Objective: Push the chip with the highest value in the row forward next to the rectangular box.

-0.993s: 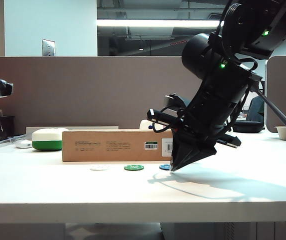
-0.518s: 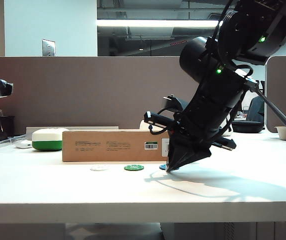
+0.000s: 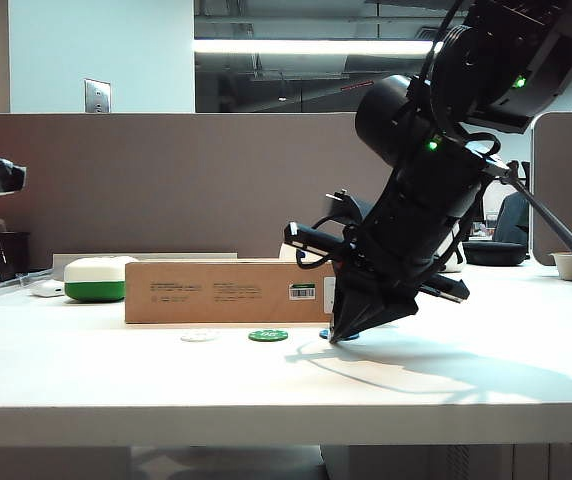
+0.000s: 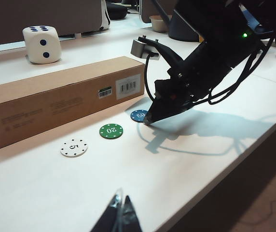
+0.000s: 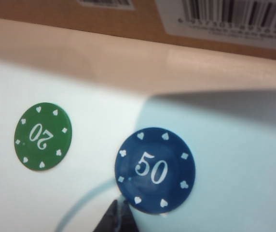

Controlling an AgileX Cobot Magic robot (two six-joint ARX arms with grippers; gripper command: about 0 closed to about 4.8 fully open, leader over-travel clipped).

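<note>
Office room with grey partition point(image 3: 166, 180) behind white table point(image 3: 266, 385). Rectangular box point(image 3: 228, 291) lies on it; white-and-green case point(image 3: 96, 279) just beside box's left end, large die point(image 4: 41, 44) behind box. Right gripper point(image 3: 337, 337), fingertips pinched together, tip touching blue chip point(image 5: 155, 170) near box's barcode end. Green chip point(image 5: 42, 136), white chip point(image 4: 74, 147) in row before box. Left gripper point(image 4: 121, 212) clenched, well apart from box.
</note>
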